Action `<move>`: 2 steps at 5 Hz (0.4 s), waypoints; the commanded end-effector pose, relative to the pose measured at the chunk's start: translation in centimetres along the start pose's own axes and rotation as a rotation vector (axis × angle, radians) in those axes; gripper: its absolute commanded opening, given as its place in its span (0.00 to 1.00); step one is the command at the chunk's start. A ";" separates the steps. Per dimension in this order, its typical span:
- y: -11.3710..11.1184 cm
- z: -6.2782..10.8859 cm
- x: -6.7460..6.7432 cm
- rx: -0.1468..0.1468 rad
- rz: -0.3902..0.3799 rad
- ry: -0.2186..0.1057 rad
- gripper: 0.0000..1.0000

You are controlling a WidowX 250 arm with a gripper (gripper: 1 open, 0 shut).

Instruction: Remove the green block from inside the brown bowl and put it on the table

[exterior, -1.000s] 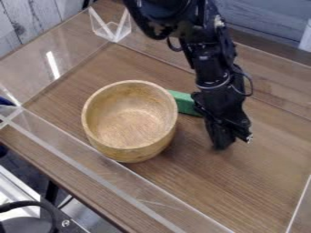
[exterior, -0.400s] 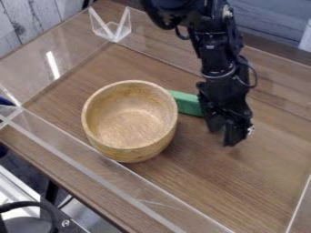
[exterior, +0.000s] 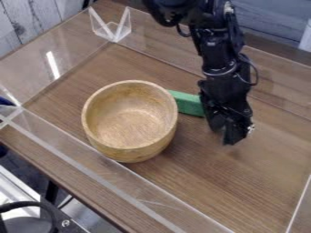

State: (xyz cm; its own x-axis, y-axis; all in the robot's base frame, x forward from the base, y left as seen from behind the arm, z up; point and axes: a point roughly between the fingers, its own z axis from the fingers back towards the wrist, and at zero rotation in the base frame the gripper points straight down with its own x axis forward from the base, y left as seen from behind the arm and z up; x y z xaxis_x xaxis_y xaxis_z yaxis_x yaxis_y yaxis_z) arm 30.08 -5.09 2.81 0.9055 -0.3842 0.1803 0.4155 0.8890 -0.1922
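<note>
table (exterior: pixel 231 196) – brown wood grain, clear low walls | brown bowl (exterior: pixel 129 119) centre-left, upright | green block (exterior: pixel 186 103) flat on tabletop – just right of bowl

No text, label, brand or number can be read anywhere.

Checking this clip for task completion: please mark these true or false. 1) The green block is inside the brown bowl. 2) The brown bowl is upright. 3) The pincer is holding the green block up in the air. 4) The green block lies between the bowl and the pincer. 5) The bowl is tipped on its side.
1) False. The green block lies on the table, outside the brown bowl, whose inside shows nothing.
2) True.
3) False. The pincer points down at the table right of the block; the block rests on the wood.
4) True.
5) False. It stands on its base, mouth up.
</note>
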 end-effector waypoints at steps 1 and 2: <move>0.4 1.2 0.6 0.018 -0.007 -0.068 0.00; 0.4 0.8 0.4 0.029 -0.023 -0.070 0.00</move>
State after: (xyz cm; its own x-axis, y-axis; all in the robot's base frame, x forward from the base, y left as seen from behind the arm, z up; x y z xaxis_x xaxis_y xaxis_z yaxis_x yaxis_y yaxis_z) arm 29.78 -4.75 2.19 0.8997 -0.3868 0.2022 0.4228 0.8874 -0.1836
